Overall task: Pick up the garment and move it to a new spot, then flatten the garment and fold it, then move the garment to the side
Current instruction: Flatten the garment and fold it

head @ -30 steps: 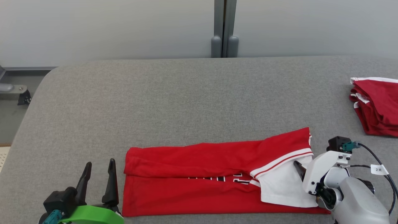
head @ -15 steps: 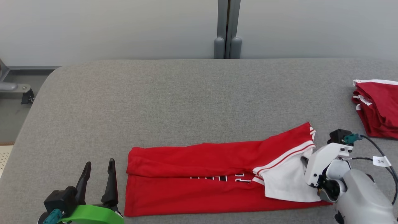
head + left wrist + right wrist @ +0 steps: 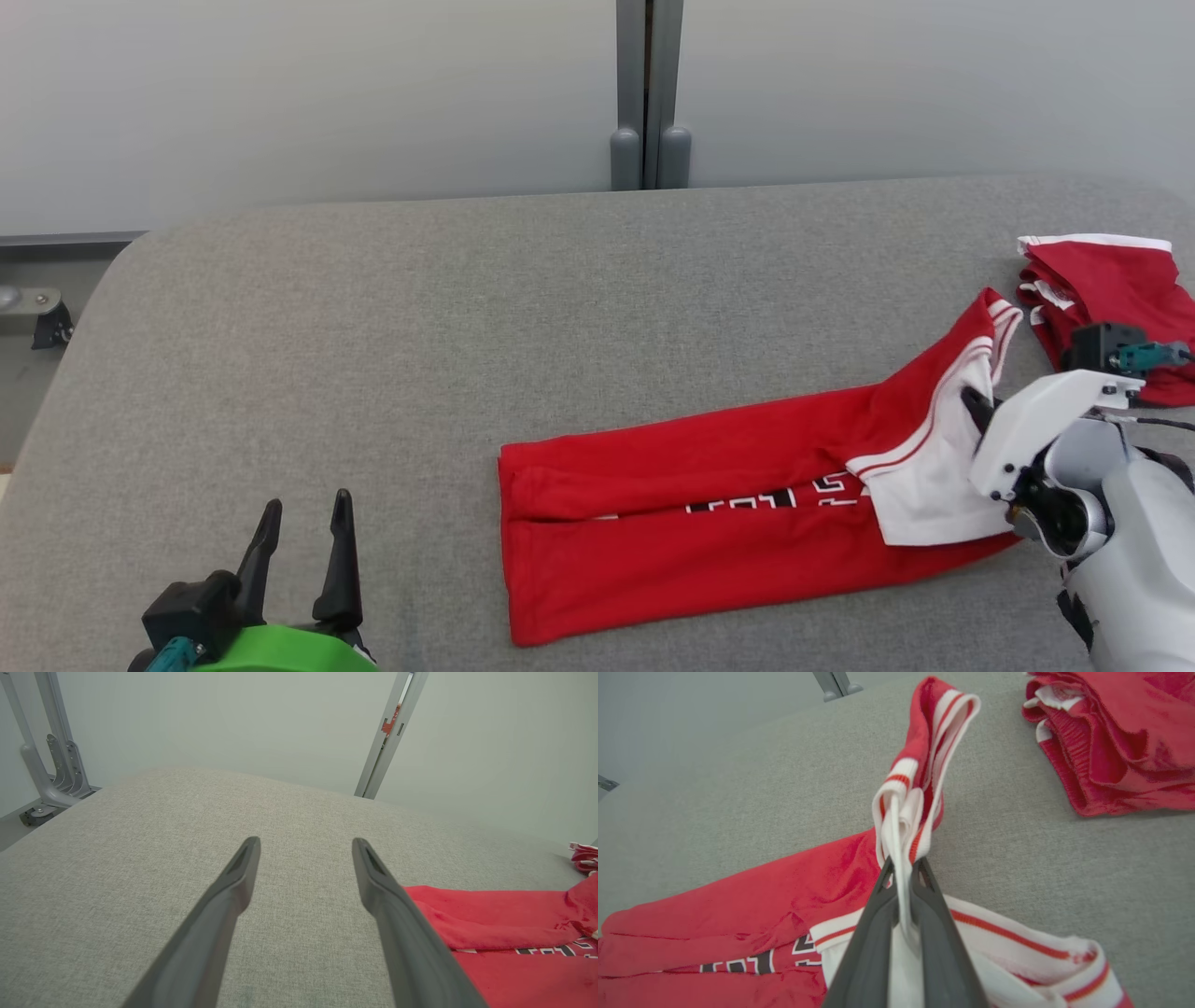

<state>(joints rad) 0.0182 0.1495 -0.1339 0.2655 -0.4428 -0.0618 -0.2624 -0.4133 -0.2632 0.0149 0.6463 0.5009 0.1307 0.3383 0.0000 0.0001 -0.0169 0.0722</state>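
Garment (image 3: 709, 504), red and folded lengthwise, lies on the grey table (image 3: 373, 327), right of centre. My right gripper (image 3: 903, 872) pinches its white-trimmed end, raised off the surface. My left gripper (image 3: 303, 523) hangs spread and empty, well apart. I judge that pulling by one end could slide the fold open or bunch it against the nearby red pile (image 3: 1111, 289).

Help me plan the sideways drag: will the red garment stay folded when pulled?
Probably floppy: the red garment bunches and droops where the right end effector pinches it. Likely light: one pinch lifts its end. The fold may skew on the grey surface.
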